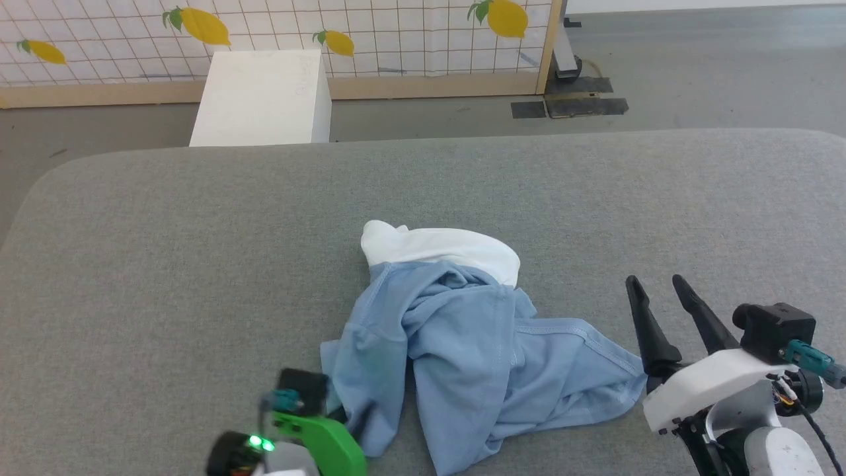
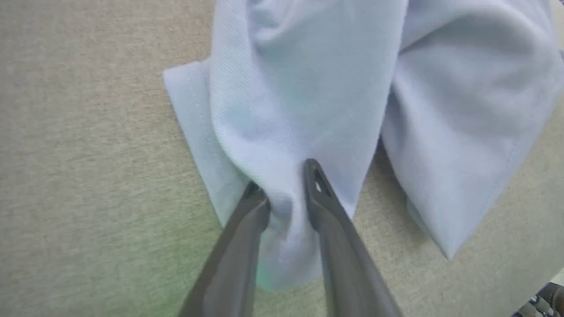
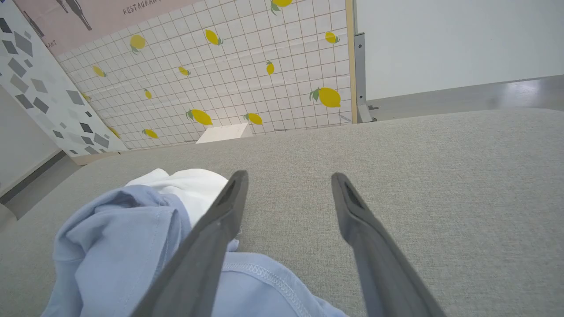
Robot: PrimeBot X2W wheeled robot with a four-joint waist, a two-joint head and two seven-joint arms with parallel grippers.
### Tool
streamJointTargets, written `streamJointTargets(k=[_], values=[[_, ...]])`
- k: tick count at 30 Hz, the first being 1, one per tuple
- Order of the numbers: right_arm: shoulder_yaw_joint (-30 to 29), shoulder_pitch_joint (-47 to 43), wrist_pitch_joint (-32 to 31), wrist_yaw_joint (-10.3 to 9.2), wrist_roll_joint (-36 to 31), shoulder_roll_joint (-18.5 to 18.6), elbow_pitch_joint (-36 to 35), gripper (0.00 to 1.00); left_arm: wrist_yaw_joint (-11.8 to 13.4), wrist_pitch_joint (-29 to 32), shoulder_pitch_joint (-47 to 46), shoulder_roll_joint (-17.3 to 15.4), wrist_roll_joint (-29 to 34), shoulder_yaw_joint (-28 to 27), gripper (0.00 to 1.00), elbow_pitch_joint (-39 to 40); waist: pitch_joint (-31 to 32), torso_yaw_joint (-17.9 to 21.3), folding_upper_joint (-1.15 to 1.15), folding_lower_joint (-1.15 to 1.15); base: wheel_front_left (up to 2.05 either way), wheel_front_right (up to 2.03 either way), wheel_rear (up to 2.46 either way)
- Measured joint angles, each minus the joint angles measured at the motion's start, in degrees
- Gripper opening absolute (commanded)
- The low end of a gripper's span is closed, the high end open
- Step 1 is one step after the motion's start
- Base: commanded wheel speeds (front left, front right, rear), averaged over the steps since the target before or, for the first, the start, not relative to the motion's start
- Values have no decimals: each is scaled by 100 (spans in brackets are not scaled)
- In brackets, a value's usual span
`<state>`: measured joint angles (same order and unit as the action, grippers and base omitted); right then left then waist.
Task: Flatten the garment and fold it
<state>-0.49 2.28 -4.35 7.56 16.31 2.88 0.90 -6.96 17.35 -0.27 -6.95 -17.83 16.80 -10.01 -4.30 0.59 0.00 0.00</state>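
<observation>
Early stage: crumpled shirt (image 1: pixel 462 344) on table (image 1: pixel 165 264), unflattened, unfolded. Pinching a fold with left gripper (image 2: pixel 283 178); holding right gripper (image 3: pixel 288 176) spread and empty beside it.

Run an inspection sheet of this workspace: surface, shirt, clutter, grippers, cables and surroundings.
Surface: grey fabric top, flat.
Job's things: shirt crumpled in a heap, white part at the far side, not yet flattened.
Clutter: nothing seen.
Grippers: left gripper has a shirt fold between its fingers, grip unclear; right gripper open at the shirt's right edge, empty.
Cables: black cable at the right wrist.
Surroundings: white box, lemon-print panel, grey floor.
</observation>
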Motion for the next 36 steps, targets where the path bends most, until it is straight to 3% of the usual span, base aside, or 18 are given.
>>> streamJointTargets(k=[4, 9, 14, 15, 16, 20, 26, 28, 31, 36], values=[[44, -1, 0, 0, 27, -1, 34, 100, 409, -386, -2, -92, 0, -491, 0, 238, 9, -30, 0, 0, 0, 0, 0], [70, -7, -77, 0, 3, -2, 87, 100, 1337, -924, 3, -312, 10, -1489, 0, 182, 27, -116, 0, 0, 0, 0, 0], [40, -7, -319, 0, -203, -1, 198, 100, 1887, -918, 185, -425, 5, -2001, 0, 13, 3, -224, 0, 0, 0, 0, 0], [30, -8, -382, 0, -236, -1, 223, 100, 1920, -867, 238, -424, -14, -2026, 45, -31, -8, -250, 0, 0, 0, 0, 0], [29, -8, -454, 0, -264, 0, 246, 100, 1918, -833, 287, -419, -65, -2022, 100, -59, -22, -277, 0, 0, 0, 0, 0], [111, 10, -626, 0, -420, -1, 281, 100, 1770, -1166, 320, -242, -245, -1981, 100, -1, -85, -395, 0, 0, 0, 0, 0], [628, 761, -826, 0, -512, -1, 706, 100, 1558, -2867, 216, 11, -121, -1826, 100, 247, -261, -587, 0, 0, 0, 0, 0], [802, 1085, -1016, 0, -491, -3, 1031, 100, 1486, -3069, 126, 60, -67, -1730, 100, 242, -323, -658, 0, 0, 0, 0, 0], [965, 1557, -1548, 0, -512, -10, 1686, 100, 1380, -3176, -77, 168, 59, -1581, 100, 234, -410, -794, 0, 0, 0, 0, 0], [1042, 2095, -2986, 0, -634, 9, 2732, 100, 1268, -3193, -288, 300, 226, -1414, 100, 225, -529, -1044, 0, 0, 0, 0, 0]])
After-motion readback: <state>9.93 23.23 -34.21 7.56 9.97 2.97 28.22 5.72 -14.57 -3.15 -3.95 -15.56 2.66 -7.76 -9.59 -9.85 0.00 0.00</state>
